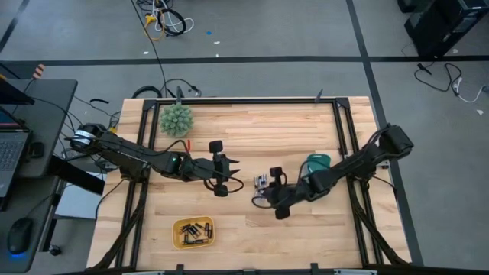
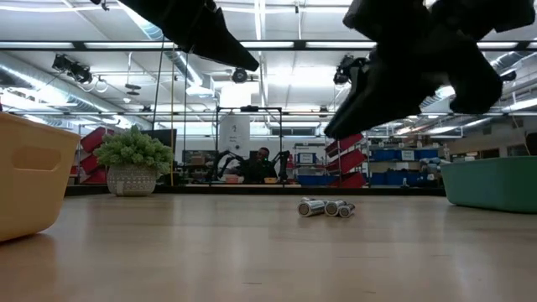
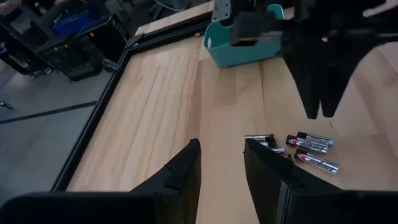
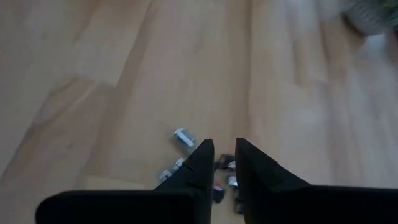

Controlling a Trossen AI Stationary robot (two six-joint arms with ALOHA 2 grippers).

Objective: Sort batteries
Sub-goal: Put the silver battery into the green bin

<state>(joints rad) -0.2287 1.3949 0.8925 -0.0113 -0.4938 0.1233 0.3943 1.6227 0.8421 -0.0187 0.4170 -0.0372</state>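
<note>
Yellow tray (image 1: 193,232) holding dark batteries (image 1: 192,229) is sitting at the counter's (image 1: 252,137) near edge in the high view, while the low view is showing only its wall at far left. Loose silvery batteries (image 3: 305,149) are lying mid-counter under the right tool (image 1: 260,200), whose fingers are hanging slightly apart, pinching nothing. Left tool (image 1: 234,173) is hovering just left of them, spread and empty; the left wrist view is revealing the teal bin (image 3: 239,43) beyond.

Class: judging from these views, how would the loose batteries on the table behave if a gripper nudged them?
The batteries are small cylinders lying on their sides on smooth wood, so they would probably roll. Their metal casings look slick, so they may slip between fingers. They lie clustered, so nudging one likely shifts its neighbours.
</note>
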